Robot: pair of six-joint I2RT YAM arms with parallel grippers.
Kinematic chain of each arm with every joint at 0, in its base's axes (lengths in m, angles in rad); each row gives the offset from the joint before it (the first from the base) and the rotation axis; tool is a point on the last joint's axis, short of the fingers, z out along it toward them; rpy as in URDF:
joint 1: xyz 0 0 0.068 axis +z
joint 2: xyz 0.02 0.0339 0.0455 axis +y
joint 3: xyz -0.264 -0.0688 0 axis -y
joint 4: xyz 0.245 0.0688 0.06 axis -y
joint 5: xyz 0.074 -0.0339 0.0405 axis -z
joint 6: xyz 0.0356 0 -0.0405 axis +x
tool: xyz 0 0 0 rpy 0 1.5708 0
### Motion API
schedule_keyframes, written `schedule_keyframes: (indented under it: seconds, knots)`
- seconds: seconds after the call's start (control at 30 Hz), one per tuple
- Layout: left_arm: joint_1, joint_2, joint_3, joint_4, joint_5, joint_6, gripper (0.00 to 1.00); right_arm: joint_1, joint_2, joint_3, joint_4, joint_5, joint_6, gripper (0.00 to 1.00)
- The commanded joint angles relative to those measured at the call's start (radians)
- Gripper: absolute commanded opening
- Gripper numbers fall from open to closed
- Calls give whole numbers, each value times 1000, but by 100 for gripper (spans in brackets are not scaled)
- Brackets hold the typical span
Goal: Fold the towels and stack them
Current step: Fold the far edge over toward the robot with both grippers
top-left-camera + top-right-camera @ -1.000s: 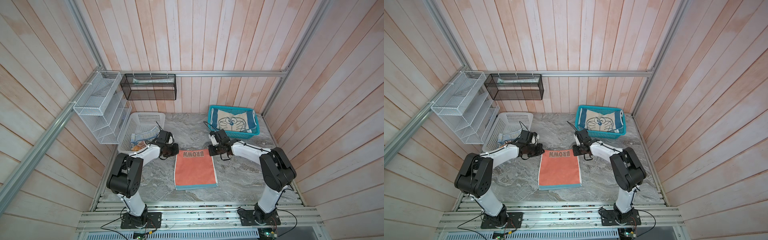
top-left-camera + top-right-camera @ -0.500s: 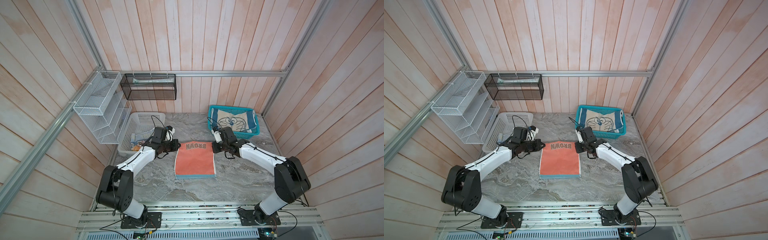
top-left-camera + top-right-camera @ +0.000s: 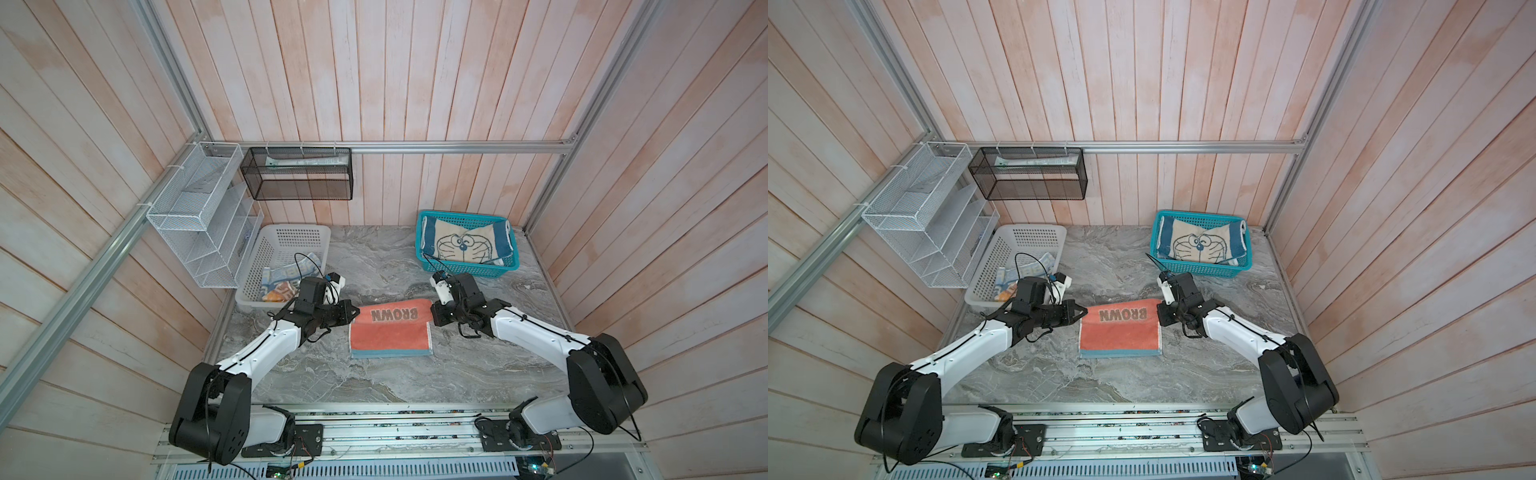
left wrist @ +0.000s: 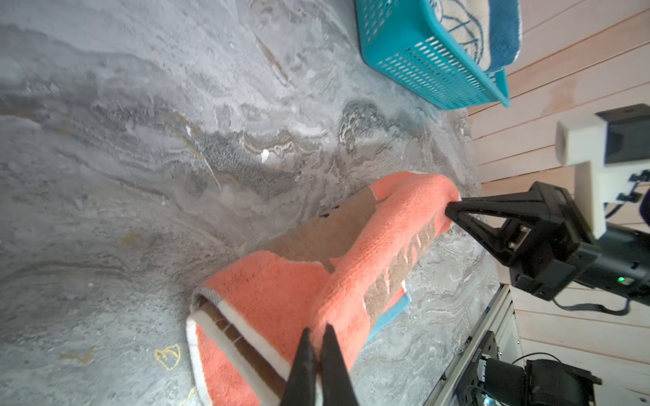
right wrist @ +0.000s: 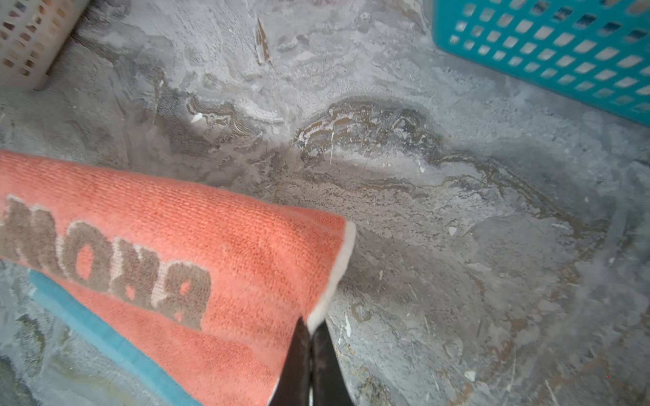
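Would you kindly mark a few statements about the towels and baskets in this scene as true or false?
1. The left fingers and the right fingers each pinch the orange towel. True.
2. A patterned towel sits in the white basket. True.
3. The cartoon towel lies in the white basket. False: it lies in the teal basket.
4. The orange towel lies wholly flat on the table. False: its pinched edge is raised.

coral towel pinched by left tool (right tool opposite), teal basket beyond
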Motion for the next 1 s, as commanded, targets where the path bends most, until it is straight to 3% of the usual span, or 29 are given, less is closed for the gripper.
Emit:
schedule_keyframes:
  seconds: [0.0, 0.07, 0.1, 0.2, 0.3, 0.5, 0.6, 0.73, 0.97]
  knots:
    - [2, -17, -44, 3, -18, 4, 0, 23, -31, -52, 12, -31, 32, 0]
    - [0, -24, -81, 23, -8, -9, 0, 44, -49, -101, 29, -56, 47, 1]
    - [-4, -35, -100, 27, -3, -16, 0, 59, -64, -126, 30, -65, 58, 8]
    - [-21, -102, -157, -27, -30, -24, 20, 106, -143, -191, -1, -92, 113, 32]
    - [-27, -242, -240, -91, -73, -52, 34, 124, -280, -256, -50, -96, 190, 44]
    - [-21, -449, -331, -130, -142, -174, 49, 101, -501, -347, -68, -8, 335, 56]
    - [-18, -393, -316, -114, -139, -193, 49, 53, -482, -342, -45, -43, 352, 58]
    - [-17, -249, -286, -52, -64, -182, 49, 30, -329, -285, -20, -109, 342, 58]
    - [-19, -117, -282, 65, -14, -179, 49, 29, -69, -158, -4, -186, 270, 48]
